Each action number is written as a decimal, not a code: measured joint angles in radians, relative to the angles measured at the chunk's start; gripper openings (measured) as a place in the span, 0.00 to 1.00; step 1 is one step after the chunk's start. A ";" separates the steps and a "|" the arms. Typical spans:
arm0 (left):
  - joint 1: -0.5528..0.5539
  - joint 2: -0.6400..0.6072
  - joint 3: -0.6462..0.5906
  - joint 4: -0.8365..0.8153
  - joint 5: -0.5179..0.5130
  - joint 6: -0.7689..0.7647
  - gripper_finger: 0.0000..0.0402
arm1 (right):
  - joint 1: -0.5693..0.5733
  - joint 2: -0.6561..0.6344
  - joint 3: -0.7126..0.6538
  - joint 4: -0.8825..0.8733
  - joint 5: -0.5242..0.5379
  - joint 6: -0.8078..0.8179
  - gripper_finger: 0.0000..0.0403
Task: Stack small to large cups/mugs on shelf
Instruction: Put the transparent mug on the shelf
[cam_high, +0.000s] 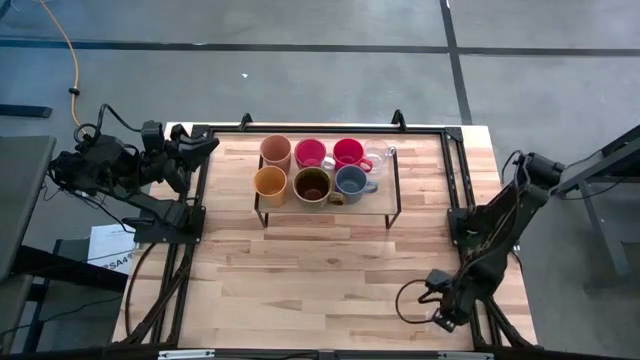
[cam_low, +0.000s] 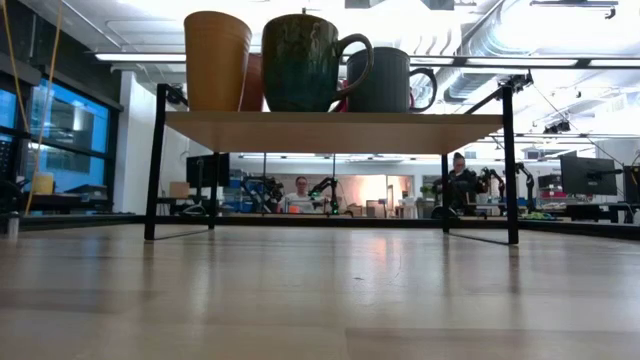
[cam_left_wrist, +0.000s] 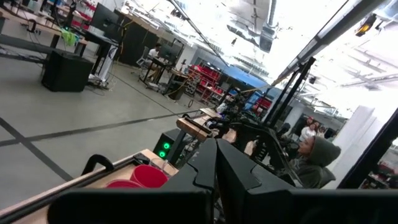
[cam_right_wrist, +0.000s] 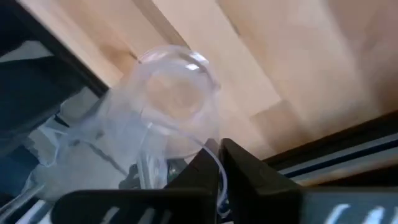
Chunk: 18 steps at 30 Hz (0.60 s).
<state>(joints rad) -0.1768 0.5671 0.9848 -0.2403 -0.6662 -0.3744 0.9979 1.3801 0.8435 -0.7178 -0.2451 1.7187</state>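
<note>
Right wrist view shows our right gripper pinching a clear glass cup at the table's near-right corner, well off the shelf. Seven cups already stand there; our left gripper, shut and empty, waits left of the shelf

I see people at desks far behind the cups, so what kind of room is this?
Probably a robot lab or workshop. Behind the shelf with its mugs, people sit at cluttered benches with other robot arms, and big pipes run along the ceiling.
</note>
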 joint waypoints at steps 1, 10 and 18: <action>0.000 0.000 0.000 0.000 0.000 -0.010 0.00 | -0.006 -0.022 0.014 -0.036 0.022 -0.030 0.02; 0.000 0.000 0.000 0.000 0.000 -0.015 0.00 | -0.252 -0.197 0.375 -0.542 0.190 -0.685 0.00; 0.000 0.000 0.000 0.000 0.000 -0.016 0.00 | -0.639 -0.177 0.692 -0.814 0.478 -1.122 0.00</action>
<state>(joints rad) -0.1768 0.5674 0.9852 -0.2405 -0.6662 -0.3901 0.3586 1.2029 1.5355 -1.5317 0.2324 0.5964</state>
